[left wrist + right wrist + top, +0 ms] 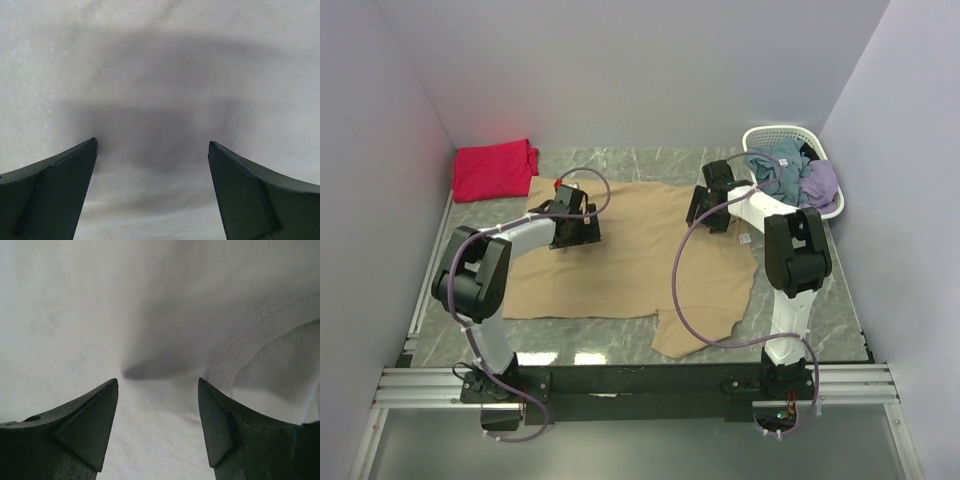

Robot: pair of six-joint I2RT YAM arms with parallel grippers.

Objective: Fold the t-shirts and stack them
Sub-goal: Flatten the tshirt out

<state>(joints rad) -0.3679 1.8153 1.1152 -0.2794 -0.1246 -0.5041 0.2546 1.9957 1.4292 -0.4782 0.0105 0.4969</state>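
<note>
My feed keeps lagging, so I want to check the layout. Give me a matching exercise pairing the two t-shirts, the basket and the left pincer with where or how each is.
Things:
1. tan short-sleeved cloth t-shirt
2. red-pink cloth t-shirt
3. white plastic lattice basket
4. left pincer

Place or state:
A. far right corner, holding bluish clothes
B. open wide
C. far left corner
D. spread flat mid-table

Pairs: 1-D, 2-C, 3-A, 4-B.

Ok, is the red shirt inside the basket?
No, the red shirt lies on the table at the far left corner, while the basket stands at the far right.
</note>
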